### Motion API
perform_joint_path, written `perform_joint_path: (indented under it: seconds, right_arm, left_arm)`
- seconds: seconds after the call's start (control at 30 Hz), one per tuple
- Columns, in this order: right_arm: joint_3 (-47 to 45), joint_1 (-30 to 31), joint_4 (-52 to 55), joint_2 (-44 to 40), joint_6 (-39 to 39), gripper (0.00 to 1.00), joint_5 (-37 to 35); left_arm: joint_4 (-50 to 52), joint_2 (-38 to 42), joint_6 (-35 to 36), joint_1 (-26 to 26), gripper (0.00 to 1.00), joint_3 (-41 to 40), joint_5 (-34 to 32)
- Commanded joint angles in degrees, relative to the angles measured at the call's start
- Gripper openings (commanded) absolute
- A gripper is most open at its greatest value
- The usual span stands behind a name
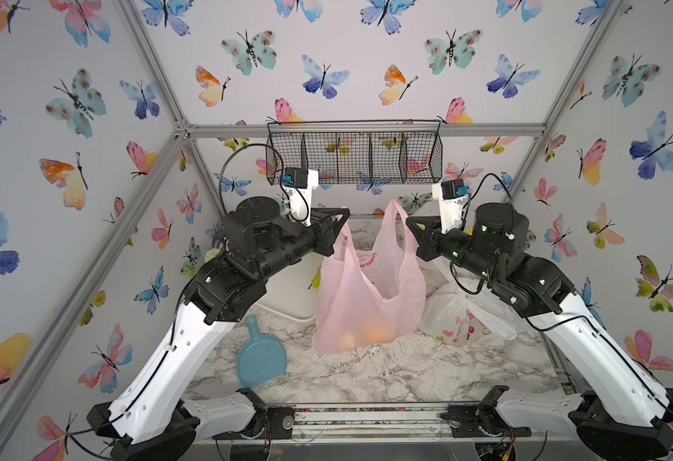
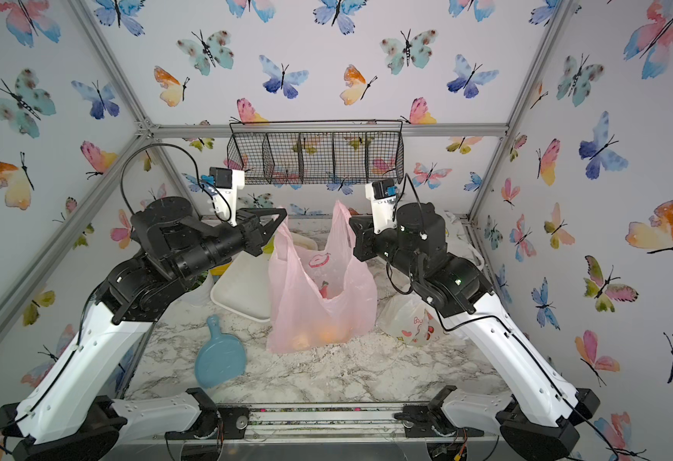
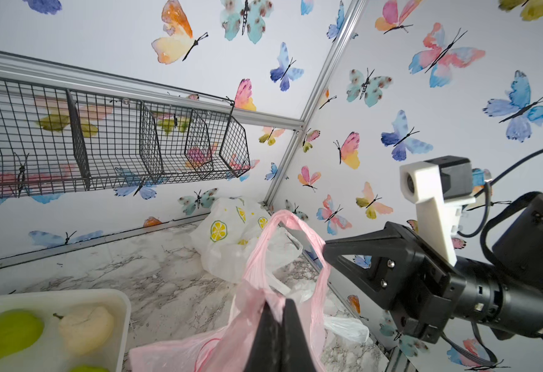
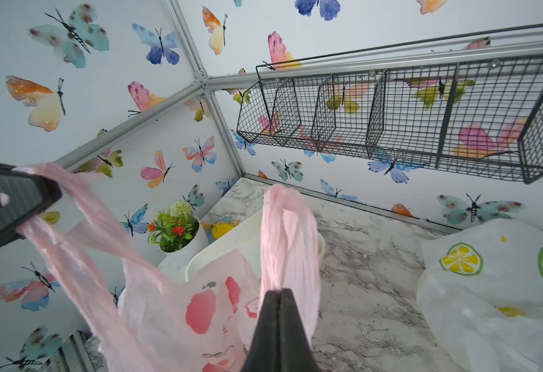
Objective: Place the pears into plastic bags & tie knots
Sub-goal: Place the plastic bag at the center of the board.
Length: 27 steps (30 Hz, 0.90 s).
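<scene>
The left end effector (image 1: pixel 342 217) and right end effector (image 1: pixel 409 223) each clench a handle of the translucent pink fruit-print plastic bag (image 1: pixel 366 303). Orange-yellow fruit (image 1: pixel 376 331) shows through it.

Left gripper (image 3: pixel 279 335), bottom centre of frame: jaws clamped on bunched plastic of the pink bag (image 3: pixel 180 354). One handle loop (image 3: pixel 283 220) stands up above it. Right gripper (image 3: pixel 326 254) reaches in from the right of frame, jaws together, tip against that loop. Lemon bag (image 3: pixel 225 244) lies crumpled behind on the marble tabletop (image 3: pixel 154 273). Lower left: white tray (image 3: pixel 115 296) with a green pear (image 3: pixel 9 331) and a cream pear (image 3: pixel 86 328), apart from each other. Wire basket (image 3: pixel 102 145) hangs on the wall, upper left.
</scene>
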<state>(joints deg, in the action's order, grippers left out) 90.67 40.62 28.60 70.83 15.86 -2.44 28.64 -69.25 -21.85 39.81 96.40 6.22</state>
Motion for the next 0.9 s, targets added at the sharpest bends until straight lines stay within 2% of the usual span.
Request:
perform_joint_path:
  seconds: [0.0,0.13,0.27,0.33,0.4,0.47,0.6,0.73,0.87]
  right_arm:
    - [-0.13,-3.78,0.63,2.55,0.06,0.03,-2.07]
    - [2.25,-6.52,1.17,3.57,-0.36,0.03,-1.27]
    - [-3.73,-6.7,-0.38,4.08,-1.3,0.03,-1.96]
    - [-8.15,-7.57,-1.85,5.28,-1.45,0.03,-2.57]
    - [-8.2,-8.34,-0.79,7.4,-2.16,0.04,-3.65]
    - [-4.55,-8.37,1.85,9.14,-3.94,0.13,-4.46]
    - [6.58,-8.38,9.95,12.32,-7.24,0.5,-3.96]
    - [18.62,-8.21,20.24,16.09,-9.45,0.62,-3.01]
    - [17.53,-5.35,17.35,13.9,-11.44,0.79,5.4]
  left_arm:
    - [0.36,-2.31,1.66,0.09,0.0,-0.75,-1.73]
    - [0.29,-4.52,3.02,0.09,0.0,2.16,-1.25]
    - [-2.62,-4.74,4.5,-0.23,0.0,-3.09,-1.64]
    - [-4.59,-5.74,4.12,-1.97,0.0,-6.46,1.41]
    - [-4.04,-8.05,3.33,-4.27,0.0,-6.22,4.06]
    - [-1.48,-10.58,3.83,-5.82,0.0,-2.73,3.59]
    - [0.71,-14.3,6.89,-6.3,0.0,4.63,2.8]
    - [3.02,-18.33,7.26,-6.47,0.0,9.76,4.19]
    - [3.77,-19.73,7.43,-6.49,0.0,11.49,4.2]
